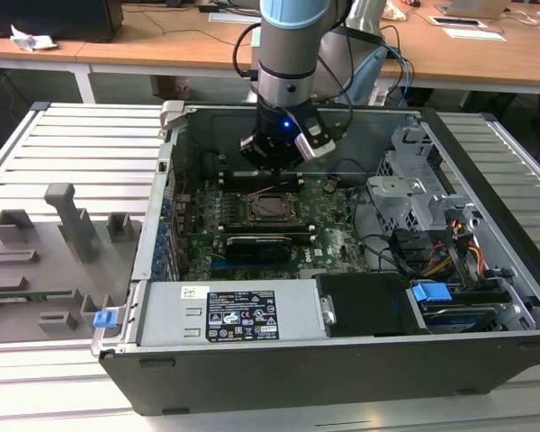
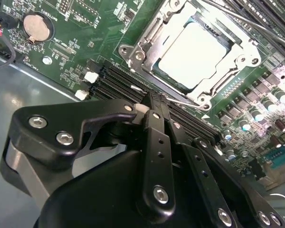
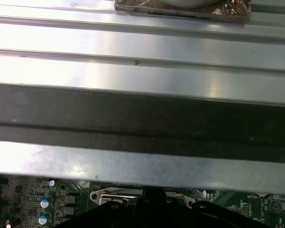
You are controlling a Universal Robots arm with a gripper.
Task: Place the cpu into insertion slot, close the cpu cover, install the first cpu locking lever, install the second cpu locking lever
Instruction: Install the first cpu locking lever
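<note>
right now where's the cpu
The cpu sits in the insertion slot on the green motherboard, framed by the cpu cover, just beyond the gripper in the second wrist view.

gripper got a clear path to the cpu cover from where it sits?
Probably yes. In the second wrist view the gripper sits right beside the cpu cover, which lies closed over the cpu, with nothing between them. In the exterior view the case is open on top.
</note>
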